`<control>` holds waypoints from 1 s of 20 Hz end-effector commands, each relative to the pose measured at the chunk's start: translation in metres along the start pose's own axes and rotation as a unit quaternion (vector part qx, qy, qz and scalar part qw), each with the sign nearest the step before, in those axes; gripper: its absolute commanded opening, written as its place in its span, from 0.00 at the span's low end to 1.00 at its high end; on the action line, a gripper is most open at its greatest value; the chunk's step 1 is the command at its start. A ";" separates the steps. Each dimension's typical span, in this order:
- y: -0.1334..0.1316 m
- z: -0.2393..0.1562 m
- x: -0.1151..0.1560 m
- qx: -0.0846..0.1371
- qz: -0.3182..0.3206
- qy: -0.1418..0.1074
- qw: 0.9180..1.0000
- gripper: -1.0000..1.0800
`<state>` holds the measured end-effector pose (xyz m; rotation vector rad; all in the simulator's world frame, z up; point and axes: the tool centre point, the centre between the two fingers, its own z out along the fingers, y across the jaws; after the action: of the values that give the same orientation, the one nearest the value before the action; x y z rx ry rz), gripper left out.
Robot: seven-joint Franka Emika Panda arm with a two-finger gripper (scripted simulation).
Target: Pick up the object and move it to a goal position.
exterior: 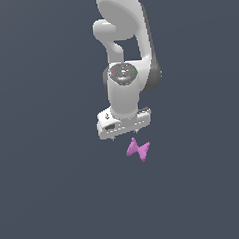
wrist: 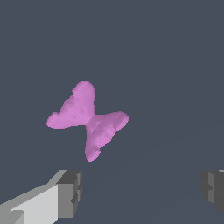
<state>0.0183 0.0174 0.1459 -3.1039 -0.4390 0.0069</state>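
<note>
While gripper (exterior: 123, 137) gapes, object (exterior: 138, 150) seemingly beyond

object (wrist: 87, 119): pink-purple | fingers (wrist: 70, 192): grey pads | arm (exterior: 121, 51): white, dark grey joints | ground (exterior: 46, 196): slate-blue

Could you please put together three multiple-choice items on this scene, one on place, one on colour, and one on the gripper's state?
1. In the exterior view, where is the object relative to the gripper?
A. Just below it, slightly toward the exterior view's right
B. Far off at the exterior view's left edge
C. Above the arm's elbow

2. What colour is the object?
A. Green
B. Pink-purple
C. Yellow

3. How do the gripper's jaws stand?
A. Shut on the object
B. Shut on nothing
C. Open, with nothing between them

Answers:
1. A: the piece lies right under the white hand.
2. B: both views show it pink-purple.
3. C: the wrist view shows the fingers wide apart, the object beyond them, ungrasped.
</note>
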 end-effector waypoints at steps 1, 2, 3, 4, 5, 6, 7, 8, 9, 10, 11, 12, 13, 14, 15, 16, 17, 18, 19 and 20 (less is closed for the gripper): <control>-0.004 0.006 0.004 0.003 -0.036 -0.005 0.999 1.00; -0.006 0.009 0.006 0.004 -0.051 -0.007 0.999 1.00; -0.008 0.011 0.007 0.005 -0.066 -0.009 0.998 1.00; -0.010 0.014 0.009 0.007 -0.081 -0.011 0.997 1.00; -0.012 0.016 0.011 0.008 -0.096 -0.013 0.995 1.00; -0.014 0.019 0.012 0.010 -0.112 -0.015 0.994 1.00; -0.016 0.021 0.014 0.012 -0.127 -0.016 0.992 1.00; -0.018 0.024 0.016 0.014 -0.142 -0.018 0.990 1.00; -0.019 0.027 0.017 0.016 -0.156 -0.019 0.987 1.00; -0.021 0.029 0.019 0.017 -0.171 -0.021 0.985 1.00; -0.023 0.032 0.020 0.019 -0.186 -0.022 0.982 1.00; -0.025 0.034 0.022 0.022 -0.201 -0.024 0.979 1.00; -0.027 0.037 0.023 0.024 -0.215 -0.025 0.976 1.00; -0.029 0.039 0.025 0.026 -0.230 -0.026 0.973 1.00; -0.031 0.042 0.026 0.028 -0.244 -0.027 0.969 1.00; -0.033 0.044 0.028 0.030 -0.259 -0.028 0.965 1.00; -0.035 0.047 0.029 0.033 -0.273 -0.029 0.961 1.00; -0.036 0.049 0.030 0.035 -0.287 -0.030 0.957 1.00; -0.038 0.052 0.032 0.038 -0.301 -0.031 0.952 1.00; -0.040 0.054 0.033 0.040 -0.314 -0.031 0.948 1.00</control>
<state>0.0373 0.0620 0.0957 -2.7785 -1.3018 0.1115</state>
